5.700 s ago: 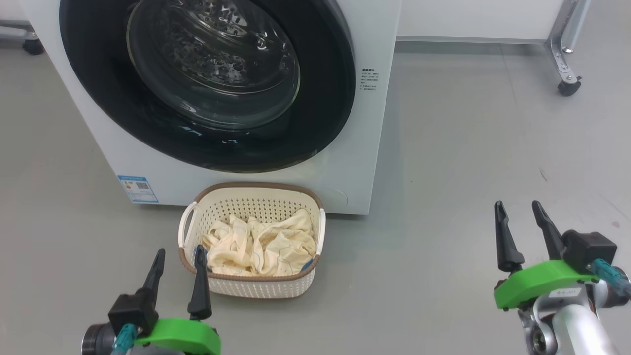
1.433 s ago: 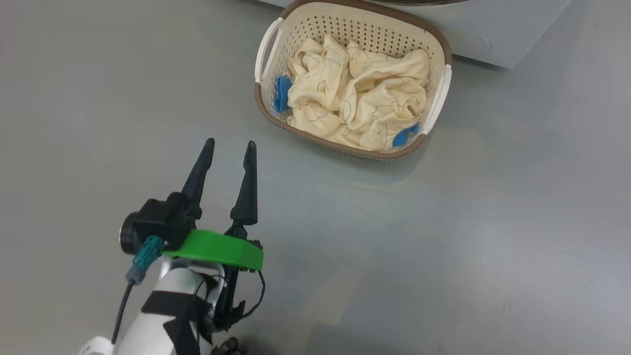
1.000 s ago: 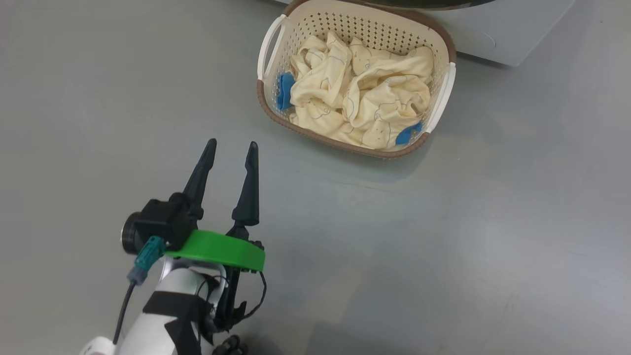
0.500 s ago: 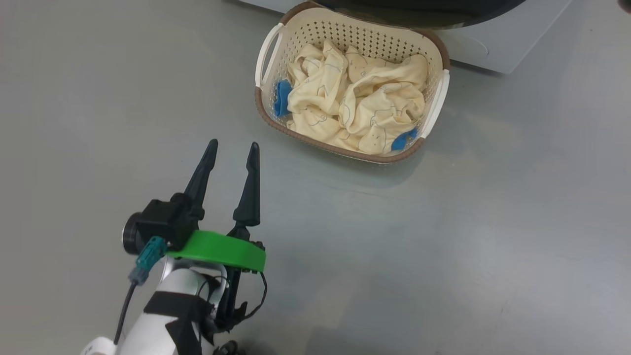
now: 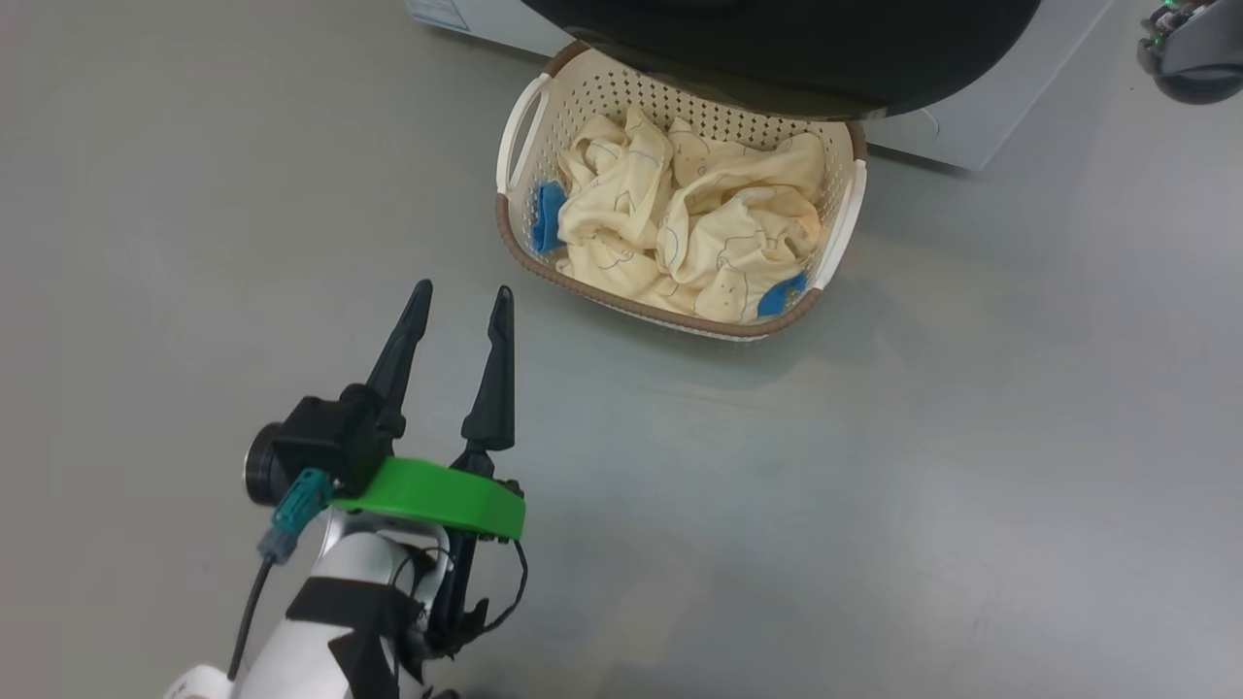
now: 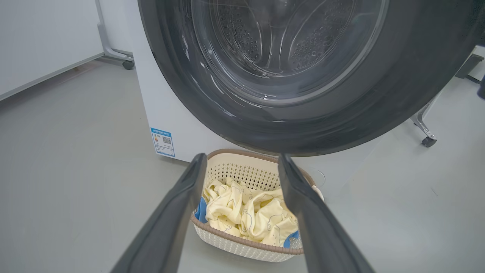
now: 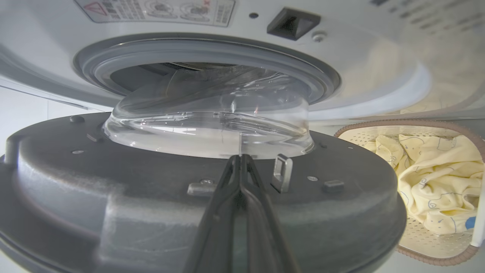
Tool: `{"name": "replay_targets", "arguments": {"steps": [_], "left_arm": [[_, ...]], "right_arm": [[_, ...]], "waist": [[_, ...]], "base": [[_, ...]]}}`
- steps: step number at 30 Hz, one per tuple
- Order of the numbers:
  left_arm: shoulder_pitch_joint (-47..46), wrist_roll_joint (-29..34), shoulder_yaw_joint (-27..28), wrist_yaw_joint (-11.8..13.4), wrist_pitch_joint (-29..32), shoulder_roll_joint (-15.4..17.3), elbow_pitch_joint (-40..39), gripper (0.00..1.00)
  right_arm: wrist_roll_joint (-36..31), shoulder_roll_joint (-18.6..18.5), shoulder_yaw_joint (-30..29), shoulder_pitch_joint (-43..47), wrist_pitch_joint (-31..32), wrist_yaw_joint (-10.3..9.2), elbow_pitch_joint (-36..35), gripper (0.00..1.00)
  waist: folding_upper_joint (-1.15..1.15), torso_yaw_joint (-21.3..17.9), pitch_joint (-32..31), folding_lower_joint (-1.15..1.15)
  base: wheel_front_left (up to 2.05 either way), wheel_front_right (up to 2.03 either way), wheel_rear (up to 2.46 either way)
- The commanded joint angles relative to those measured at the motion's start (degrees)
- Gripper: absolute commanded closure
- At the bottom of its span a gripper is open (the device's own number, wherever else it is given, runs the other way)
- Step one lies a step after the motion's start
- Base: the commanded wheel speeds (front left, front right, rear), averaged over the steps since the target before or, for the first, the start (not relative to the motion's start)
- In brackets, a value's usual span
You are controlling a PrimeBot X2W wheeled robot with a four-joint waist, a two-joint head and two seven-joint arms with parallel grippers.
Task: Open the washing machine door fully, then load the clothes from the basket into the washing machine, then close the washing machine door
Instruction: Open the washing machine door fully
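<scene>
The washing machine door (image 5: 777, 49) stands partly open, its black rim overhanging the back of the basket (image 5: 515, 209). The clothes (image 5: 680, 233) lie crumpled in the basket. My left gripper (image 5: 461, 291) is open and empty above the floor, in front and to the left of the basket. Its wrist view looks between the fingers (image 6: 170, 212) at the clothes (image 6: 246, 212) and the door's glass front (image 6: 273, 45). My right gripper (image 7: 240, 159) is shut with nothing in it. It lies along the door's grey inner face (image 7: 113, 212), tips at the glass bowl (image 7: 208, 121) beside the latch hook (image 7: 282, 172).
The washing machine (image 5: 971, 126) stands behind the basket, its grey gasket (image 7: 189, 57) showing behind the door. A frame leg on a caster (image 6: 428, 141) stands to the right, another (image 6: 129, 64) behind on the left. Grey floor lies open around my left gripper.
The door has swung further out and now overhangs the basket's back rim. The head camera has shifted a little. My left gripper stays open in place.
</scene>
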Motion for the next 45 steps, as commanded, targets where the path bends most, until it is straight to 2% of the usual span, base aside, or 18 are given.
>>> {"name": "replay_targets", "arguments": {"steps": [1, 30, 45], "left_arm": [[0.3, 0.4, 2.0, 0.4, -0.6, 0.9, -1.3, 0.00], [2.6, 2.0, 2.3, 0.2, -0.6, 0.9, -1.1, 0.00], [3.7, 2.5, 1.1, -0.1, -0.6, 0.9, -1.3, 0.00]], "right_arm": [[0.2, 2.0, 1.0, 0.5, 1.1, -0.15, -2.1, 1.00], [1.0, 5.5, 3.5, 11.4, 7.3, -0.15, -7.9, 1.00], [3.6, 7.5, 5.8, 16.1, 10.1, -0.15, -11.8, 1.00]], "waist": [[0.00, -0.2, -0.4, 0.00], [0.00, -1.6, -5.8, 0.00], [0.00, -1.9, -8.2, 0.00]], "base": [[0.00, 0.00, 0.00], [0.00, 0.00, 0.00], [0.00, 0.00, 0.00]]}}
